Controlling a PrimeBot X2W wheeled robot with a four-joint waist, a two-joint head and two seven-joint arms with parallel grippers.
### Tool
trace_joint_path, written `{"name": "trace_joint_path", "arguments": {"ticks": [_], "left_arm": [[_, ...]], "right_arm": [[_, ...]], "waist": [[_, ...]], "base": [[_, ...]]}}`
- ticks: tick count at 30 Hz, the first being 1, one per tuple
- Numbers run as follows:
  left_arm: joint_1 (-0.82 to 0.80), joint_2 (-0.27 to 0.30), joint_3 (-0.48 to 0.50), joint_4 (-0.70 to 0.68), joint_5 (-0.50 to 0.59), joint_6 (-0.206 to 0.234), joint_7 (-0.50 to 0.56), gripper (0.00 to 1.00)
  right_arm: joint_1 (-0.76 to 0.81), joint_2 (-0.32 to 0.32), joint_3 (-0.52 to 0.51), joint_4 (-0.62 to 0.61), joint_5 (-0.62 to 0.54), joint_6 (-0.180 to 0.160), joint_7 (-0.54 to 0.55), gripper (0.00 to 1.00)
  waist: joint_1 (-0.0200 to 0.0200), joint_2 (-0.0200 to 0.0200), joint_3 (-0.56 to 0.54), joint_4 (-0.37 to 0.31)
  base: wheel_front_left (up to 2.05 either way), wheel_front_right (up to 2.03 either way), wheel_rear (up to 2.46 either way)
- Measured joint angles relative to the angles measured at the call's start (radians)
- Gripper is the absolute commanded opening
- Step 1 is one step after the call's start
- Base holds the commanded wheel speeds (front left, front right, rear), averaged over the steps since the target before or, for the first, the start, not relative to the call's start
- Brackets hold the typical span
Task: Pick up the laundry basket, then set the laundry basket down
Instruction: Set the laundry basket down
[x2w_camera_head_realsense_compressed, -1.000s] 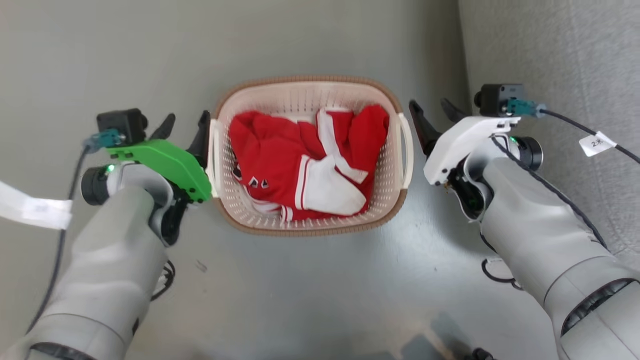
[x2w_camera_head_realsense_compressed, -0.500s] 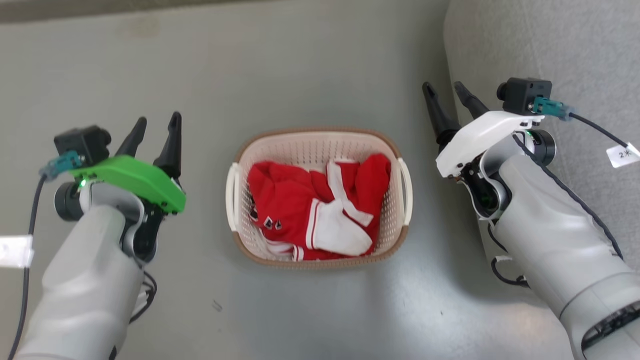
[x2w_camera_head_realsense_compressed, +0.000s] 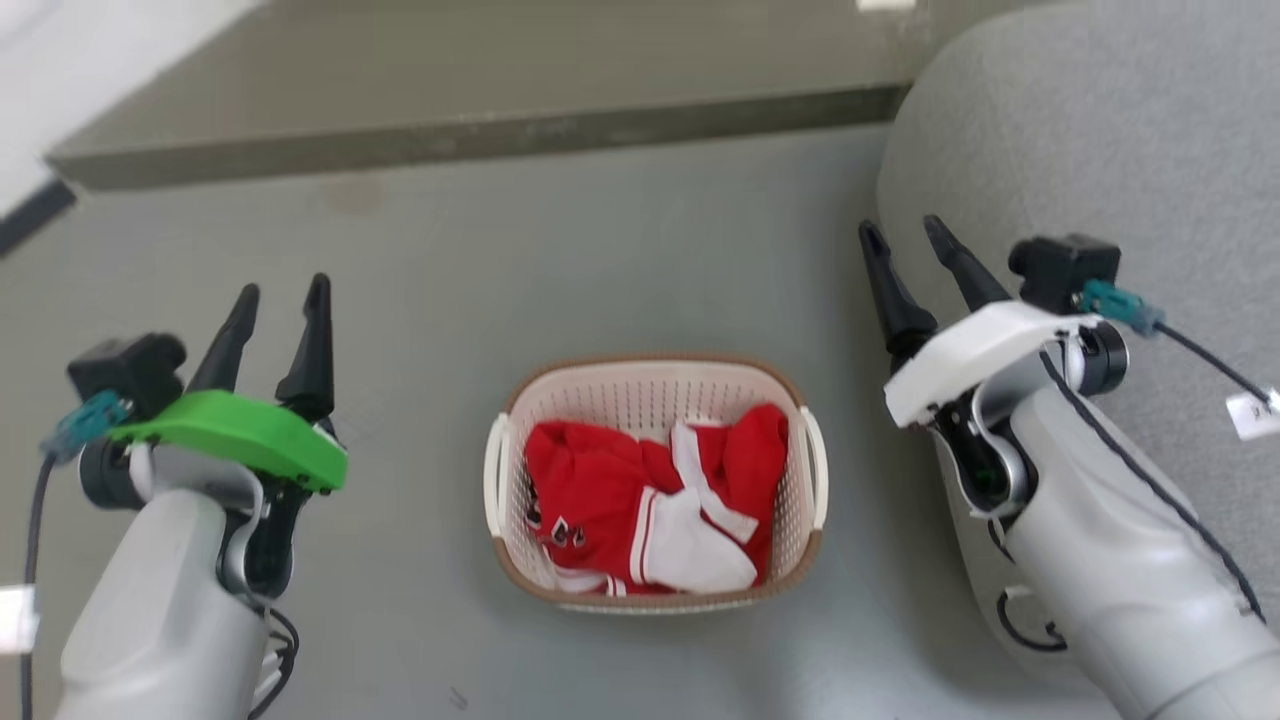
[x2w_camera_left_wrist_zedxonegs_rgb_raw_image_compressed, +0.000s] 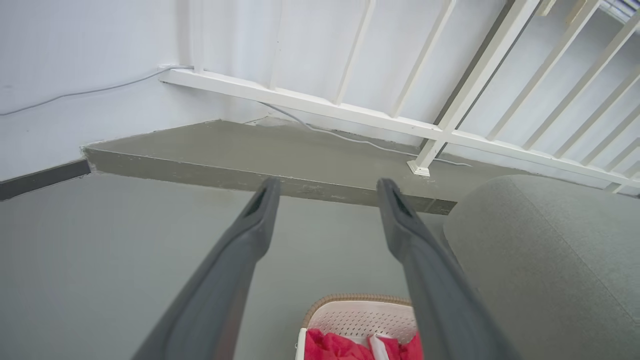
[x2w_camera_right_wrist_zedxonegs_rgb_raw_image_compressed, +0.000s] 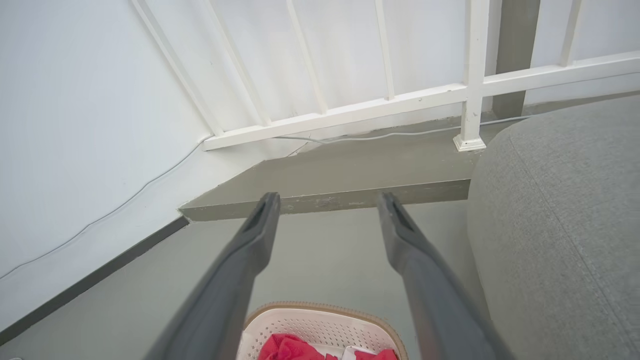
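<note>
Dark and long, the two fingers of the left tool (x2w_camera_head_realsense_compressed: 284, 287) stand spread under a green wrist cover, with nothing between them. The right tool (x2w_camera_head_realsense_compressed: 900, 226), under a white cover, is likewise spread and empty. The left wrist view looks along the left tool (x2w_camera_left_wrist_zedxonegs_rgb_raw_image_compressed: 327, 184) over bare floor to a low grey step (x2w_camera_left_wrist_zedxonegs_rgb_raw_image_compressed: 280, 182) and a white railing (x2w_camera_left_wrist_zedxonegs_rgb_raw_image_compressed: 350, 115). The right wrist view shows the right tool (x2w_camera_right_wrist_zedxonegs_rgb_raw_image_compressed: 328, 197) aimed much the same way.

Between the two arms, and apart from both tools, a small oval cream-white plastic laundry basket (x2w_camera_head_realsense_compressed: 655, 385) with perforated walls and a brown woven-look rim sits upright on the smooth grey floor (x2w_camera_head_realsense_compressed: 600, 250). A crumpled red and white garment (x2w_camera_head_realsense_compressed: 640, 500) lies inside it. Its white loop handles, the left handle (x2w_camera_head_realsense_compressed: 493, 475) and the right handle (x2w_camera_head_realsense_compressed: 820, 480), face the arms on either side. A rounded grey fabric seat (x2w_camera_head_realsense_compressed: 1100, 150) lies just beyond the right arm.

With the basket on the floor and untouched, this reads as either the approach before the lift or the release after the set-down; I cannot tell which. If the lift lies ahead, each tool needs to drop and swing inward, slip a finger through its own handle, and pinch it. Both arms then have to rise evenly so that the load stays level.
</note>
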Motion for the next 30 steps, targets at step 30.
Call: {"name": "trace_joint_path", "arguments": {"ticks": [30], "left_arm": [[0.326,-0.069,0.167,-0.309,0.2,0.039,0.0,1.0]], "right_arm": [[0.303,-0.001,-0.127,-0.274,-0.167,-0.058,0.0,1.0]], "waist": [[0.0,0.0,-0.123,0.008]], "base": [[0.0,0.0,0.0]]}}
